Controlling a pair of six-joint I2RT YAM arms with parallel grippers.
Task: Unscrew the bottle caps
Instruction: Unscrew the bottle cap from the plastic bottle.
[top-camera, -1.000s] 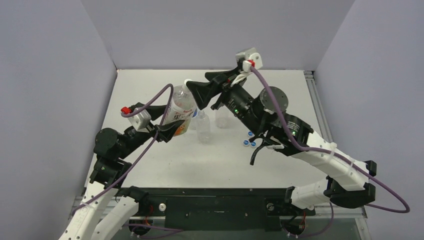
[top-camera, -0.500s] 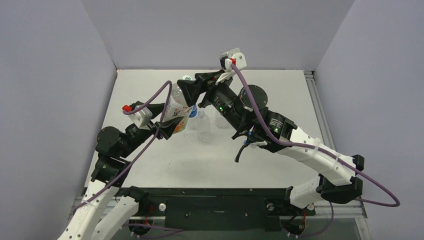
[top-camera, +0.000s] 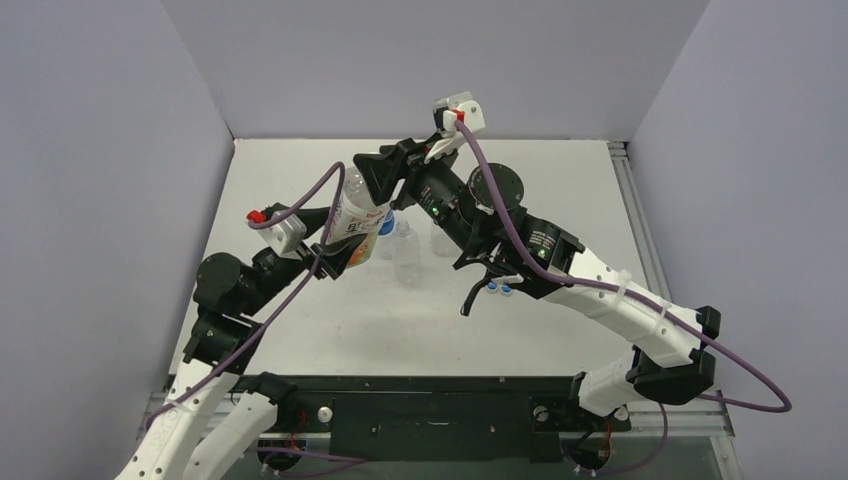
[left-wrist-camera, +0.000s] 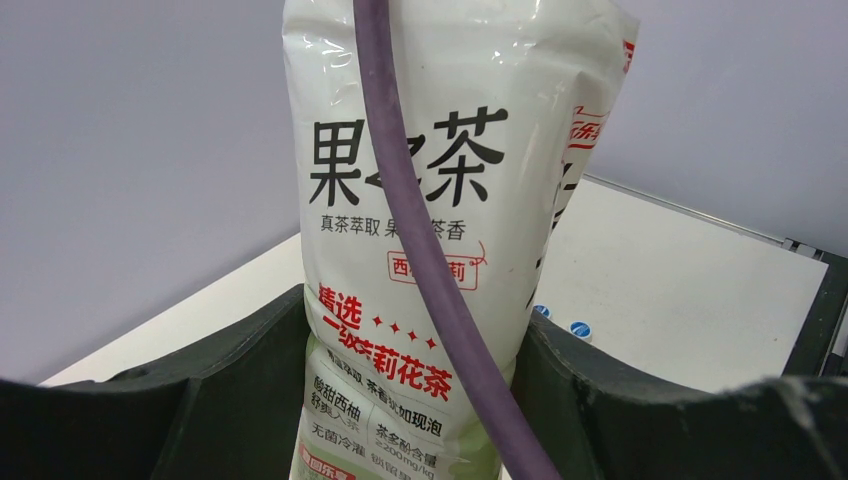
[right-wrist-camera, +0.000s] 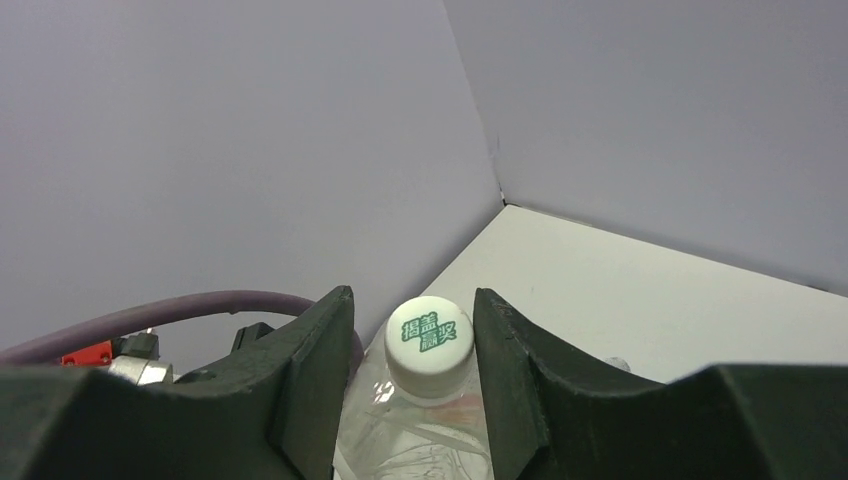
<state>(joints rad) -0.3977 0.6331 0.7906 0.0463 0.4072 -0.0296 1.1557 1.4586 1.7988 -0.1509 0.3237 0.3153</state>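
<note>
Above the table (top-camera: 560, 180), the left gripper (left-wrist-camera: 410, 360) clamps the labelled bottle (left-wrist-camera: 480, 150); the right gripper (right-wrist-camera: 412, 315) brackets its white cap (right-wrist-camera: 428, 342), contact unclear.

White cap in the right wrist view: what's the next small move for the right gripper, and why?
Probably close the right gripper fully on the white cap. Its fingers flank the cap with a sliver of gap on one side, and the left gripper clamps the bottle, so it looks ready for twisting.
</note>
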